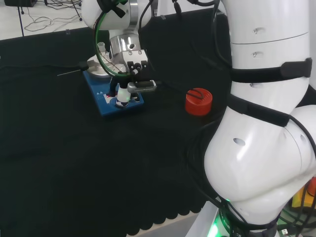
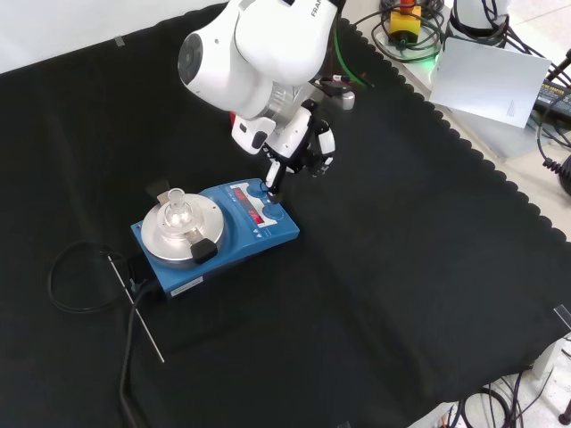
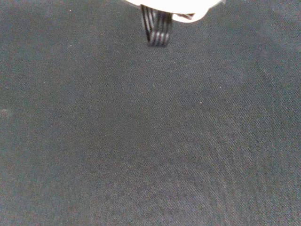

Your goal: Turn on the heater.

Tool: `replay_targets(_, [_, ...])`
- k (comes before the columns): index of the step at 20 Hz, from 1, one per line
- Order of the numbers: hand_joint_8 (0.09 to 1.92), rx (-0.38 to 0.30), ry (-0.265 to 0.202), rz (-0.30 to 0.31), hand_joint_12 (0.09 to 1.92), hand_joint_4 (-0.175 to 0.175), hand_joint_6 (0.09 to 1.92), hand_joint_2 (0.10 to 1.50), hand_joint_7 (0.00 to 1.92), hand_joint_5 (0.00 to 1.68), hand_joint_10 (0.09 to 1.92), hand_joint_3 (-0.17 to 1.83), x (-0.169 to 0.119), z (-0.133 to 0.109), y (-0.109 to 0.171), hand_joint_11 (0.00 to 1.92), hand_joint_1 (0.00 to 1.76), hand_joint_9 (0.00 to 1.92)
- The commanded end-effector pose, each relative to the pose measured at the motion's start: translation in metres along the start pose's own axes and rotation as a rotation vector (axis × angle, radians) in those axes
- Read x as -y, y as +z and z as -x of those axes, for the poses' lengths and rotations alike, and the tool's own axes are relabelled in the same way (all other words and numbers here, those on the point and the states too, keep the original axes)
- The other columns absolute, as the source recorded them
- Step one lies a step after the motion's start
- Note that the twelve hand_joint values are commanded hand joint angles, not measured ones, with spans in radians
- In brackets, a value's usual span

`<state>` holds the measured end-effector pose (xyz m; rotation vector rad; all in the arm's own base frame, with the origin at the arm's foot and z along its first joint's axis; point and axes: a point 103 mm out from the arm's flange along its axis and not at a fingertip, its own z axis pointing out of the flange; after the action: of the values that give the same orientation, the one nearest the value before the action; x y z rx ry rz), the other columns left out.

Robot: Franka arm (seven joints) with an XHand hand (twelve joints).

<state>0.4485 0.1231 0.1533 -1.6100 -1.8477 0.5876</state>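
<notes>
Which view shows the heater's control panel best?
Front view: the blue heater lies unobstructed, its control panel facing the camera, the hand reaching down to it. In the head view the hand covers much of the panel. The wrist view shows black cloth.

No text can be made out for certain. The blue heater (image 2: 234, 234) carries a red display strip (image 2: 252, 206) and small white marks on its front panel, all too small to make out. Dark lettering sits on the arm's upper link (image 2: 314, 7) at the front view's top edge, cut off by the frame.
</notes>
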Motion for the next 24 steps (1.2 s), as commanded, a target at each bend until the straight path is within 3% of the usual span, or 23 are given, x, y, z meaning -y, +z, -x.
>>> replay_targets(1, [1.52,0.002,-0.009,-0.011,1.27,-0.068,0.57,0.75,1.45,0.2,1.41,0.94,0.0001,0.0026,0.0017,1.08,1.4,1.48])
replay_targets(24, [1.52,-0.001,-0.003,-0.024,1.27,-0.063,0.47,0.74,1.45,0.21,1.42,0.96,-0.0081,0.012,0.0056,1.08,1.4,1.48])
